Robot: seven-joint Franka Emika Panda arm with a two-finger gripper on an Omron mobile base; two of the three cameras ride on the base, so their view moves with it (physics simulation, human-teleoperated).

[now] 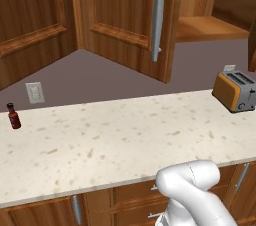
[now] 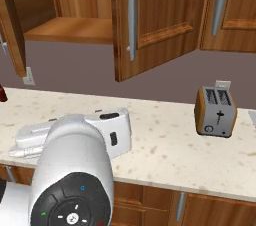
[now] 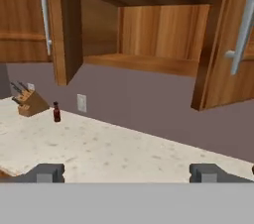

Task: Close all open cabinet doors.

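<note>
Cabinet doors (image 3: 218,39) hang open up above the wide-open, empty gripper (image 3: 126,173), one on each side of it, and being stiff, hard wood on hinges they should swing shut with a push on the flat front.

Glossy white rounded arm (image 2: 75,160) with a dark joint cap (tiny coloured dots on it).

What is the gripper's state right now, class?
Gripper: open, holding nothing, facing the open cabinet doors.
</note>
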